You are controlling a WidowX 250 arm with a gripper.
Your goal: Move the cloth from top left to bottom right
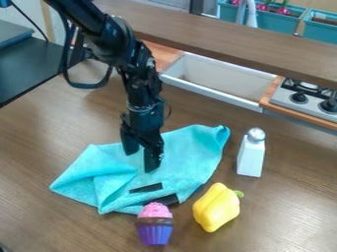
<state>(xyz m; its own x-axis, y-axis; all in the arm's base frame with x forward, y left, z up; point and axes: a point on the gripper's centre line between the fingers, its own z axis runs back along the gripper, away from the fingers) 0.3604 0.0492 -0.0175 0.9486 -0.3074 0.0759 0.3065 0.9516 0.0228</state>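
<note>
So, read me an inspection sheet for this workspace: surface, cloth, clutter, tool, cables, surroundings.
Surface: brown wood-grain table.
Job's things: teal cloth, rumpled and folded over in places, with two black strips near its lower edge.
Clutter: toy cupcake, yellow pepper and white shaker, all upright except the pepper, which leans.
Tool: open, down at the cloth; contact unclear.
Cables: black cable looping beside the arm.
Surroundings: white sink, stove, teal planters.

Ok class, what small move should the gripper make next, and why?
Probably ease down if needed, then close on the cloth: the gripper is over it, its fingers apart with blue fabric showing between them.
</note>
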